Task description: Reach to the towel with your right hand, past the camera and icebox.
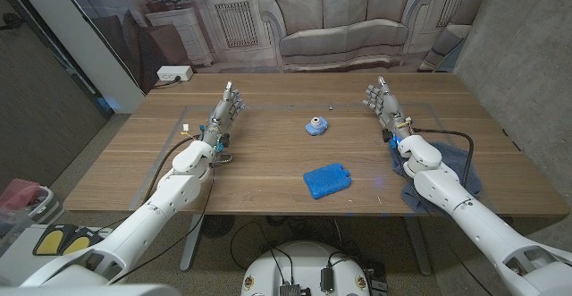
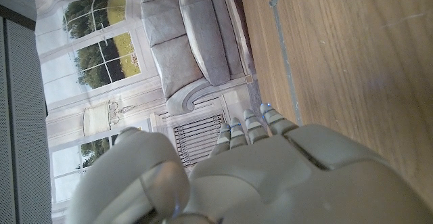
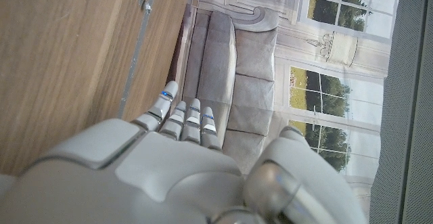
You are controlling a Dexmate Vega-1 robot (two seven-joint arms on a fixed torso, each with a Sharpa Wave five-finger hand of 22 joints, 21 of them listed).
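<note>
A small blue toy camera (image 1: 315, 126) sits at the table's middle. Nearer the front edge lies a flat blue icebox pack (image 1: 327, 181). At the right side of the table a dark blue-grey towel (image 1: 465, 178) lies crumpled, partly under my right forearm. My right hand (image 1: 384, 102) is held beyond the towel at the far right, fingers stretched out and apart, holding nothing. My left hand (image 1: 231, 106) mirrors it at the far left, also holding nothing. In the wrist views the backs of my left hand (image 2: 257, 176) and right hand (image 3: 169, 170) show over bare wood.
The wooden table (image 1: 268, 162) carries thin tape lines (image 1: 185, 117) marking a rectangle. A black cable (image 1: 451, 139) loops by my right forearm over the towel. A white power strip (image 1: 172, 74) sits on the table's far left corner. A sofa backdrop stands behind.
</note>
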